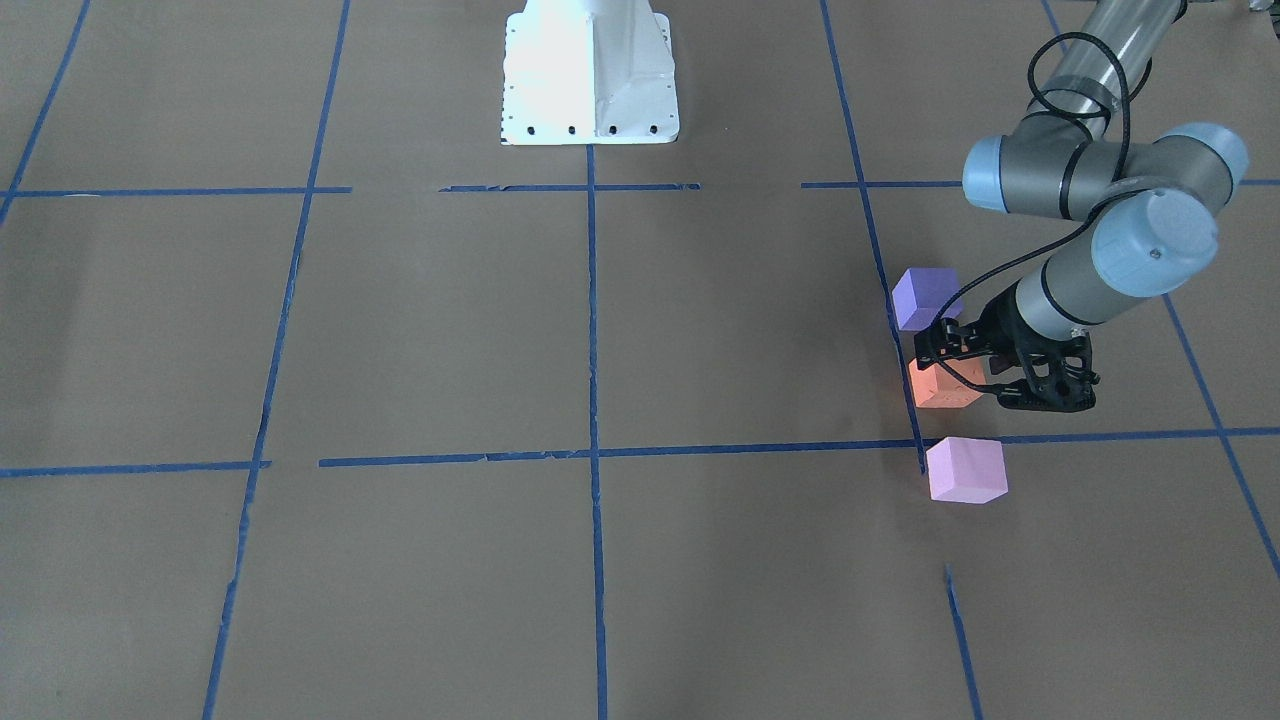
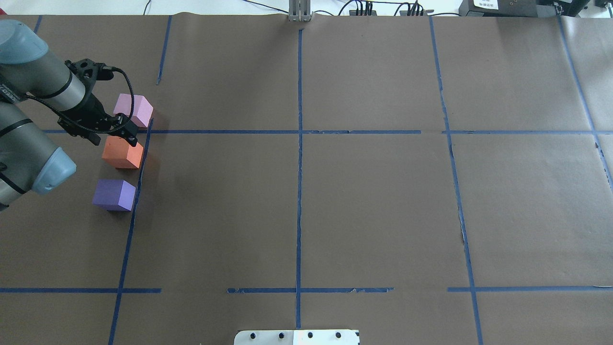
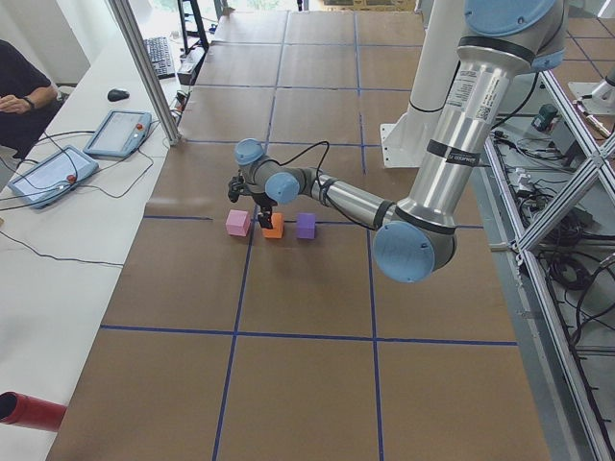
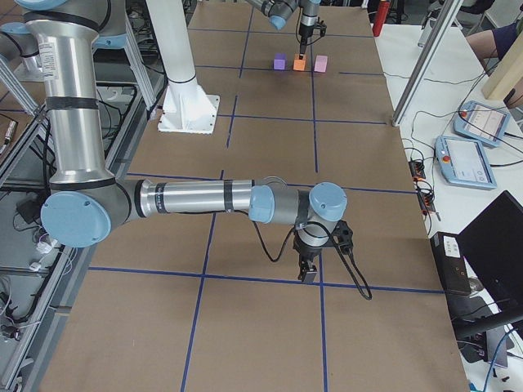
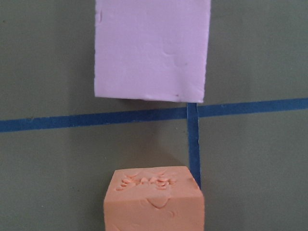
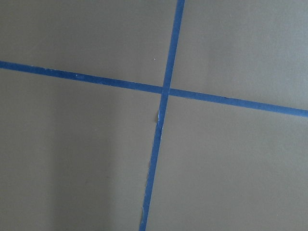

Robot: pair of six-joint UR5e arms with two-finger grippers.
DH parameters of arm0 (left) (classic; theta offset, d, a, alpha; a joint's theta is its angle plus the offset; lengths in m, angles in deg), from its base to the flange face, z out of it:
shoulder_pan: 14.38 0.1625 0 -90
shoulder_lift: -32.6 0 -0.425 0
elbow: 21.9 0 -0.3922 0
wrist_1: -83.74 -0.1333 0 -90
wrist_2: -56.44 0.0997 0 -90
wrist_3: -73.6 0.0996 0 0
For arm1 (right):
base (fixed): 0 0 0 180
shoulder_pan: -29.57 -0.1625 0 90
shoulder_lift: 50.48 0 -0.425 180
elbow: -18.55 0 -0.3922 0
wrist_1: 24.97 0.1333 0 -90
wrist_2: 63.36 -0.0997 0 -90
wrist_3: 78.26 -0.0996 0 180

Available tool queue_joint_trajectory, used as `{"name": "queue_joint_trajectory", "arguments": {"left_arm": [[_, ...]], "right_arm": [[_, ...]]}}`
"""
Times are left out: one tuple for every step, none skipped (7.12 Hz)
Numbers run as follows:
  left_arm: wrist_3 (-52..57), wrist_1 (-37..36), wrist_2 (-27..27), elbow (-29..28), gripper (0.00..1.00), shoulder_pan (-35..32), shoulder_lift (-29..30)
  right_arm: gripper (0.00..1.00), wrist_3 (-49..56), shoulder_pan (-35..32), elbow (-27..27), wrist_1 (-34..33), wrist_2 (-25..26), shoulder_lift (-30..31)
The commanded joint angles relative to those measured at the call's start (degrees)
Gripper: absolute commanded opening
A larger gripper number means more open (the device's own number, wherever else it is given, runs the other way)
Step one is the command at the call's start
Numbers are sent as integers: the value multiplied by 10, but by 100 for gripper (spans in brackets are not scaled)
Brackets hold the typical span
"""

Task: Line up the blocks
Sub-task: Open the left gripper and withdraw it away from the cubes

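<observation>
Closest to the robot is the blue-violet block (image 2: 114, 195), sitting just beside the blue tape line (image 2: 136, 191). Next out is the orange block (image 2: 123, 154), with a gap between the two. The left gripper (image 2: 113, 136) hangs right over it, jaws spread fairly wide and gripping nothing. Can't tell if a finger touches the foam. Farthest is the pink block (image 2: 135, 109), again with a gap, so the three already make a rough line along the tape.

What could go wrong? These cubes look light, so a finger clipping the orange or pink one as the arm pulls away would probably knock it out of line.

The right gripper (image 4: 309, 268) hangs well apart from all this. Whether its jaws are wide or narrow, can't tell.

No containers anywhere; the blocks sit straight on the paper-covered table (image 2: 335, 215).
</observation>
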Motion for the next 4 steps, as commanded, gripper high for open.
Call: {"name": "queue_joint_trajectory", "arguments": {"left_arm": [[1,-31,7,32,100,-18,-2],[3,-53,7,54,100,-34,-3],[6,-69,7,76,100,-55,-10],[8,-70,7,100,100,-71,-28]], "right_arm": [[100,0,0,0,0,0,0],[100,0,0,0,0,0,0],[100,0,0,0,0,0,0],[100,0,0,0,0,0,0]]}}
